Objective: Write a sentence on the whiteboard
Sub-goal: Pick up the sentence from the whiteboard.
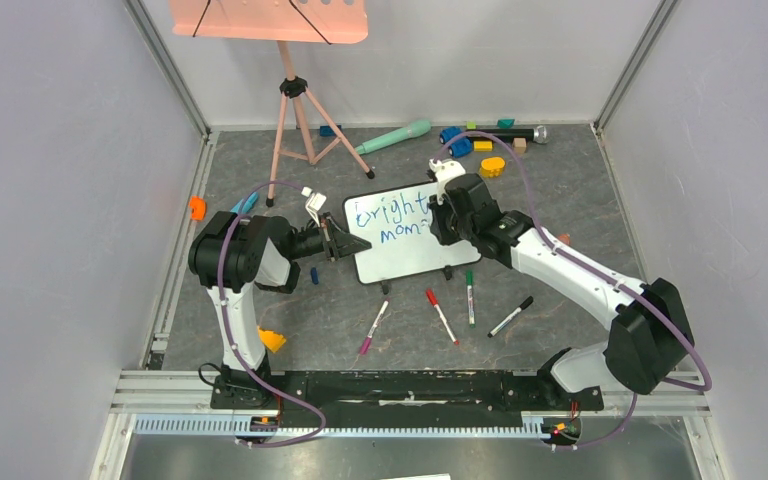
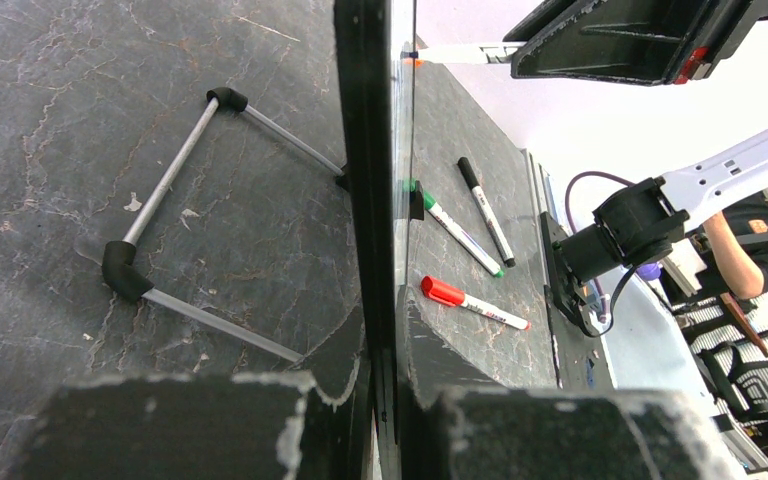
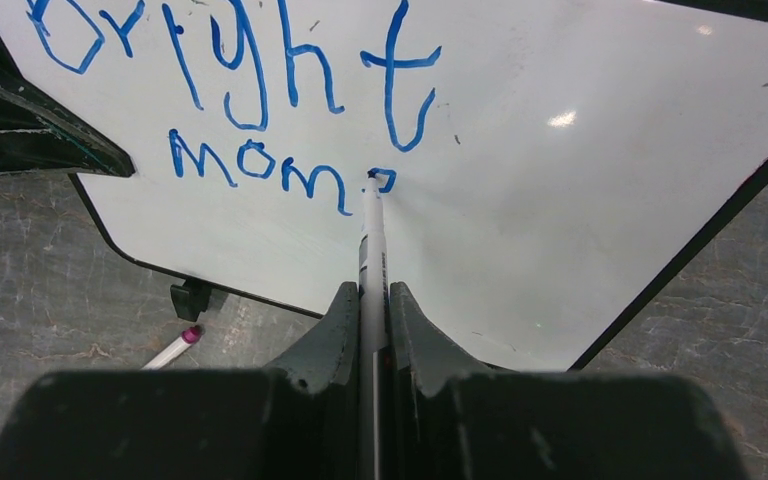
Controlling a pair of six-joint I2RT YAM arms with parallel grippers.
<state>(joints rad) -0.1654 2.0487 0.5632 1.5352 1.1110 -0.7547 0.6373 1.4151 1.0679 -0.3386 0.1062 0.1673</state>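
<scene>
The whiteboard [image 1: 405, 235] stands tilted on the dark floor mat, black-framed, with blue writing [image 1: 392, 212] reading "Bright" and below it "mom" plus a small started letter. My left gripper [image 1: 352, 243] is shut on the board's left edge; in the left wrist view the frame [image 2: 365, 180] runs edge-on between my jaws [image 2: 397, 375]. My right gripper [image 3: 371, 305] is shut on a blue marker [image 3: 371, 240], its tip touching the whiteboard [image 3: 580, 190] just right of "mom" [image 3: 260, 165]. In the top view the right gripper [image 1: 440, 213] is at the board's right part.
Loose markers lie in front of the board: magenta [image 1: 374, 326], red [image 1: 441, 316], green [image 1: 469, 297], black [image 1: 511, 316]. A salmon-pink music stand [image 1: 295, 95] stands at the back left. Toys, including a teal microphone [image 1: 392, 137] and a yellow block [image 1: 492, 166], lie along the back wall.
</scene>
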